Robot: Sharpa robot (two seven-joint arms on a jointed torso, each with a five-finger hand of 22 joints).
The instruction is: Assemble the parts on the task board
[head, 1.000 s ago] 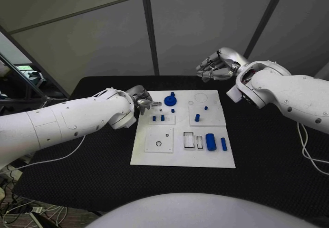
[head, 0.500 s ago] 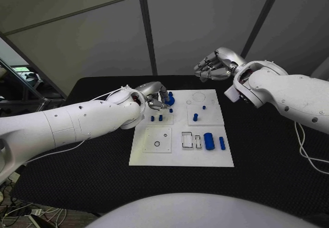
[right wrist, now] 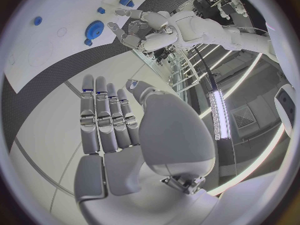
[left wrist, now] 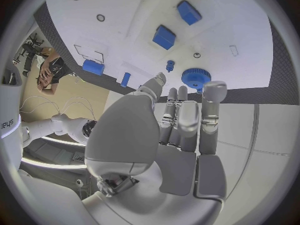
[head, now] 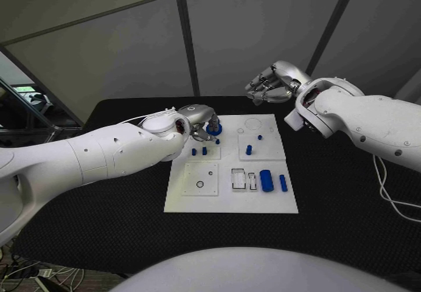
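On the task board (head: 230,201) we see most blue parts (head: 266,180) loose — our left hand (head: 204,125) spread empty above the gear (head: 215,128), right hand (head: 267,85) empty — assembly barely begun.

White task board (head: 230,204) lies flat mid-table; a blue gear-like disc (left wrist: 195,78), perhaps seated, at its far left; small blue pegs (head: 248,149) stand upright.

Your head camera looks down on the task board (head: 232,164); both wrist cameras sit close behind their hands and share it.
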